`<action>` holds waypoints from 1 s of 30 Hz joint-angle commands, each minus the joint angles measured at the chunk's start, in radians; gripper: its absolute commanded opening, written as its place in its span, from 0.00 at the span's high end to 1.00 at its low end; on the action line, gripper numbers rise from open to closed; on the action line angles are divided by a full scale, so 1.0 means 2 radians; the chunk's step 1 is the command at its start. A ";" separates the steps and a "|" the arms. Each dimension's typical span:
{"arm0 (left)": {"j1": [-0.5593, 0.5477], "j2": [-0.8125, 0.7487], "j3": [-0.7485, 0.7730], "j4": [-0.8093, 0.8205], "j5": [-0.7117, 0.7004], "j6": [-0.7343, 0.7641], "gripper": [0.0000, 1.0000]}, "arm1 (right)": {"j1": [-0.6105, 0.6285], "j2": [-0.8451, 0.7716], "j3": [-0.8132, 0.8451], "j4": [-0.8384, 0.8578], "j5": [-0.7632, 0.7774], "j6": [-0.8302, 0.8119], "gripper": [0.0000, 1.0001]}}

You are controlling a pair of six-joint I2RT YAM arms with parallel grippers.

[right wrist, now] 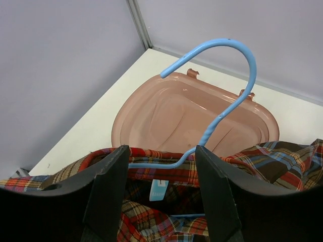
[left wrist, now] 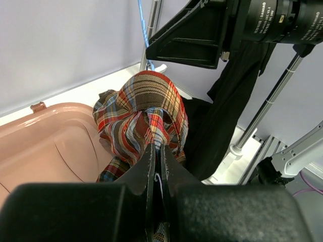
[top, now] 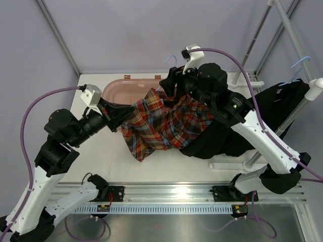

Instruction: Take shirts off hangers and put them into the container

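The plaid shirt [top: 161,123] hangs bunched between both arms, just right of the pinkish container [top: 126,88]. My left gripper [top: 120,117] is shut on a fold of its fabric [left wrist: 146,111], the jaws [left wrist: 157,147] pressed together on cloth. My right gripper [top: 175,86] stands open at the collar [right wrist: 151,217]. Its fingers [right wrist: 108,186] straddle the light-blue hanger [right wrist: 222,116], whose wire runs between them and whose hook rises over the container [right wrist: 166,116]. The black shirt [top: 282,101] droops on another blue hanger [top: 301,63] at the right rack.
White rack poles [top: 282,25] rise at the back right, and the rack's foot [top: 229,164] lies on the table. Purple walls enclose the back and left. The right arm's body [left wrist: 202,35] hangs above the shirt in the left wrist view, beside a pole [left wrist: 267,101].
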 commanded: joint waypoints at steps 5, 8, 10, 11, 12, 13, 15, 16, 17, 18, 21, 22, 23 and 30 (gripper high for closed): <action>0.000 -0.020 0.003 0.033 0.019 -0.007 1.00 | -0.014 -0.011 0.015 0.025 -0.014 -0.001 0.51; 0.000 -0.021 0.005 0.030 0.019 -0.005 1.00 | -0.019 -0.022 0.004 0.028 -0.004 -0.005 0.45; 0.000 -0.021 0.007 0.029 0.022 -0.006 1.00 | -0.025 -0.028 -0.004 0.034 -0.007 -0.005 0.45; 0.000 -0.022 0.007 0.030 0.024 -0.006 1.00 | -0.026 -0.028 -0.003 0.034 -0.007 -0.006 0.45; 0.000 -0.024 0.005 0.032 0.026 -0.009 1.00 | -0.029 -0.028 -0.003 0.033 -0.007 -0.007 0.45; 0.000 -0.025 0.003 0.033 0.027 -0.011 1.00 | -0.031 -0.026 -0.003 0.032 -0.010 -0.005 0.45; 0.000 -0.026 0.001 0.033 0.028 -0.012 1.00 | -0.036 -0.025 -0.003 0.036 -0.017 -0.003 0.45; 0.000 -0.027 0.001 0.033 0.029 -0.012 1.00 | -0.036 -0.024 -0.003 0.038 -0.017 -0.003 0.45; 0.000 -0.029 0.000 0.033 0.029 -0.013 1.00 | -0.039 -0.022 -0.001 0.037 -0.020 -0.003 0.46; 0.000 -0.029 -0.001 0.034 0.030 -0.015 1.00 | -0.040 -0.019 0.000 0.036 -0.022 -0.002 0.48; 0.000 -0.030 0.000 0.035 0.033 -0.015 1.00 | -0.043 -0.018 -0.010 0.045 -0.029 0.005 0.50; 0.000 -0.029 0.001 0.036 0.034 -0.015 1.00 | -0.043 -0.017 -0.013 0.047 -0.029 0.005 0.51; 0.000 -0.029 0.002 0.037 0.037 -0.016 1.00 | -0.043 -0.018 -0.017 0.052 -0.030 0.006 0.53; 0.000 -0.027 -0.003 0.026 0.031 -0.019 0.88 | -0.045 -0.016 -0.016 0.051 -0.032 0.020 1.00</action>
